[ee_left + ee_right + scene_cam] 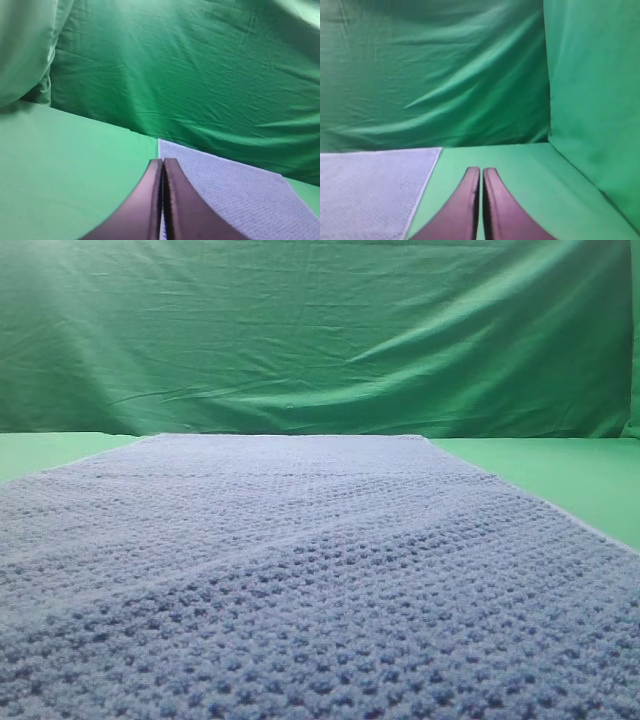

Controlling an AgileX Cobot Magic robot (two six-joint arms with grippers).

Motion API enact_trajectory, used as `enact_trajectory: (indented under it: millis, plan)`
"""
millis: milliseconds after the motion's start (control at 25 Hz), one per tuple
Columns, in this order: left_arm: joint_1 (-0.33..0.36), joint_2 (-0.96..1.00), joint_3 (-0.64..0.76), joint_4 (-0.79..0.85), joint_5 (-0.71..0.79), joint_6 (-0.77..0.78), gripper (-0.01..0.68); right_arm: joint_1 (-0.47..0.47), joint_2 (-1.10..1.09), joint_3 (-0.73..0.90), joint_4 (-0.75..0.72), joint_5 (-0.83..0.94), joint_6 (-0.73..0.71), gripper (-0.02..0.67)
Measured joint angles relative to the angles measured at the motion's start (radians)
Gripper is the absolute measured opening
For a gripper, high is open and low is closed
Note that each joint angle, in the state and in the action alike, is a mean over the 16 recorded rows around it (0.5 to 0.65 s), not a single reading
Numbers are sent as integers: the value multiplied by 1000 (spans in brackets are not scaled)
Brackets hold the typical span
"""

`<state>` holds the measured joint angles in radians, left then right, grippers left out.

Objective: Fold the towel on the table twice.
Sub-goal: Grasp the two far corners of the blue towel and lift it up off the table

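Observation:
The blue-grey waffle-weave towel [300, 570] lies spread flat on the green table [560, 475] and fills most of the exterior high view. Neither gripper shows in that view. In the left wrist view my left gripper [163, 162] is shut and empty, above the table just left of the towel's left edge [235, 195]. In the right wrist view my right gripper [481, 171] is shut and empty, over bare table to the right of the towel's right edge [375, 190].
A wrinkled green backdrop curtain [320, 330] hangs behind the table. Green curtain also closes the left side [25, 50] and the right side [595, 90]. Bare table strips lie on both sides of the towel.

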<state>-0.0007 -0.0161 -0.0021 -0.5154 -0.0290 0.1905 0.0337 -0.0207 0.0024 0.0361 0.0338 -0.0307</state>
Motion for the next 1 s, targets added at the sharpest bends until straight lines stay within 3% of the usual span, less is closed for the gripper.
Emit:
enact_trajectory:
  millis: [600,1000]
  plan:
    - [0,70,-325,21,255,0,0,0,163,-401,-4,336,-5,0]
    - [0,121,-434,20,305,0,0,0,238,-503,41,342,-15,0]
